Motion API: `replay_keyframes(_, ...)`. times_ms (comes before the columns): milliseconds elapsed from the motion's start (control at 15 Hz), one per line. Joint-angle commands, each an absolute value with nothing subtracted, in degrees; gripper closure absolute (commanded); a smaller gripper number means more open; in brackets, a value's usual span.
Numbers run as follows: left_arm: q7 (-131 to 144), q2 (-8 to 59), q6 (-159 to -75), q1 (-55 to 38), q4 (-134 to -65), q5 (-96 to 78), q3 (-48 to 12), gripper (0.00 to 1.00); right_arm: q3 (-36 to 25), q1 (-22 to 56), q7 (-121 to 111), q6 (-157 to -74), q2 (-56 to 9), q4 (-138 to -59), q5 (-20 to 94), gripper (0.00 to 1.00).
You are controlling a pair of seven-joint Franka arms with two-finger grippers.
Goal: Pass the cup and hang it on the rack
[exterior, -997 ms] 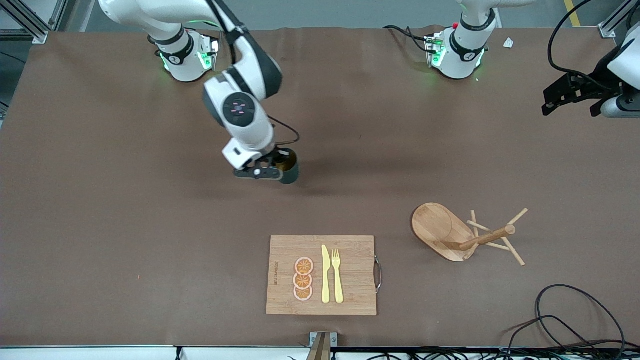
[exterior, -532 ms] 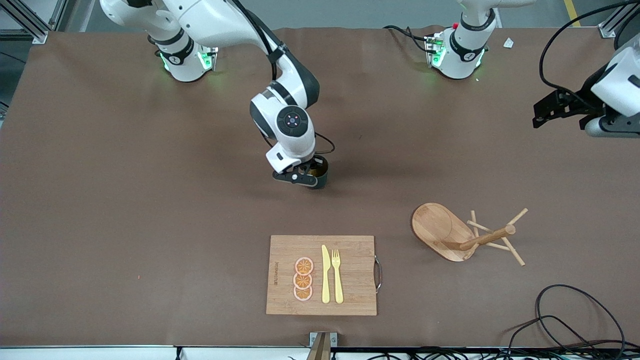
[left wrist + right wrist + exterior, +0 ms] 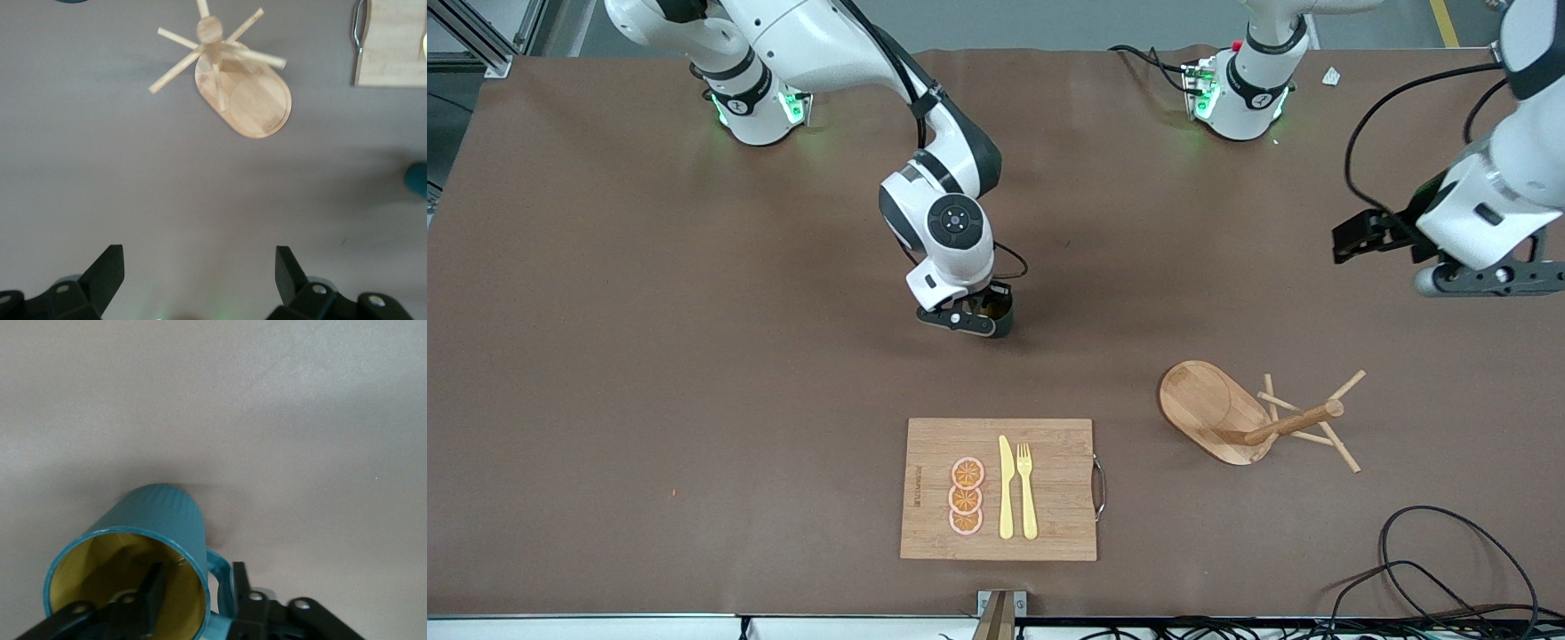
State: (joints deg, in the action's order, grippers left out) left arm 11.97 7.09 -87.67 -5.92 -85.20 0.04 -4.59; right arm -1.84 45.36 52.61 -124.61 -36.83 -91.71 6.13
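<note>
- The table (image 3: 649, 356) is our clock face, seen from the front camera: 12 at the arm bases, 6 at the camera edge
- The left gripper (image 3: 200, 257) hangs out at about 2 o'clock, over bare table at the left arm's end, jaws spread wide and holding nothing
- The right gripper (image 3: 965, 317) sits low at the centre of the dial, with one finger (image 3: 153, 587) inside the cup and the other outside by the handle; we see gaps on both sides of the wall, so we read the jaws as parted and not pinching it
- The board (image 3: 934, 444) lies at 6 o'clock and carries a knife (image 3: 1006, 487), a fork (image 3: 1027, 489) and three orange slices (image 3: 966, 497)
- The rack (image 3: 1209, 409) stands at about 4 o'clock from the cup, post up and pegs bare
- The cup (image 3: 160, 513) seems to stand on the table at the centre, long axis upright, mouth up, empty apart from that finger
- What the coming move turns on, we judge: the cup lies at about 8 o'clock from the left gripper and well apart from it, so that arm must cross to reach it, while the right one is already there
</note>
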Motion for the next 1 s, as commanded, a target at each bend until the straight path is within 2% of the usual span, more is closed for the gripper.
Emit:
replay_keyframes(0, 19.14, 10.28, -90.16, -9.05, -82.71, 0.0, -4.66, 0.0, -2.37, 45.09, 52.21, -123.49, -37.0, -89.56, 7.21, 0.0)
replay_keyframes(399, 29.95, 13.62, -93.95, -14.93, -82.79, 0.26, -4.57, 0.0, -2.46, 39.22, 40.65, -111.65, -28.85, -88.68, 11.06, 0.0)
replay_keyframes(532, 33.99, 14.5, -95.09, -17.21, -82.71, 0.26, -4.57, 0.0, -2.55, 33.95, 31.69, -104.89, -25.77, -88.77, 11.25, 0.0)
replay_keyframes(731, 40.58, 16.52, -97.99, -20.82, -82.53, 0.26, -4.48, 0.0, -2.9, 26.65, 19.73, -99.68, -21.89, -90.26, 10.11, 0.0)
replay_keyframes(931, 47.7, 18.63, -100.45, -25.39, -82.53, 0.53, -4.4, 0.0, -2.81, 19.79, 11.63, -96.51, -18.47, -91.4, 3.8, 0.0)
